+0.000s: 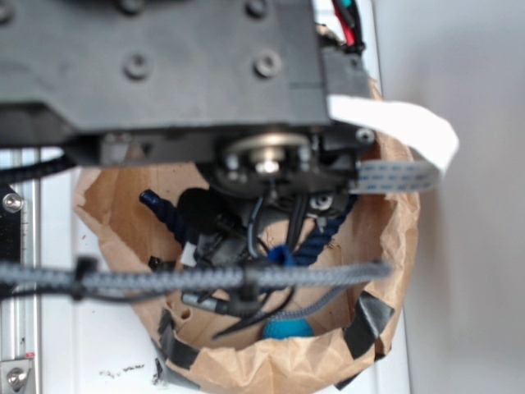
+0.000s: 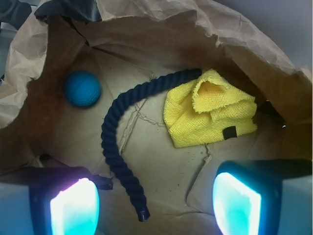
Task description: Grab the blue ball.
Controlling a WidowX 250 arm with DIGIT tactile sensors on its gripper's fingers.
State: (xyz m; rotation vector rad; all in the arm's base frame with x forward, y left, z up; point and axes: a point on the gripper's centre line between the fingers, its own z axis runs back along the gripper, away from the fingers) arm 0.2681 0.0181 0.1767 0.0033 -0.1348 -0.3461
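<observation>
Inside a crumpled brown paper bag (image 2: 146, 29), the blue ball (image 2: 82, 88) rests at the left wall, apart from a dark rope (image 2: 113, 147) curving across the floor and a folded yellow cloth (image 2: 210, 110) at right. The pincer (image 2: 155, 208) hangs wide and empty, fingers (image 2: 74, 208) cut off at the near edge. Outside, the arm (image 1: 164, 66) hides most of the bag; the ball (image 1: 287, 328) peeks out below.

No readable text, labels or numbers anywhere
</observation>
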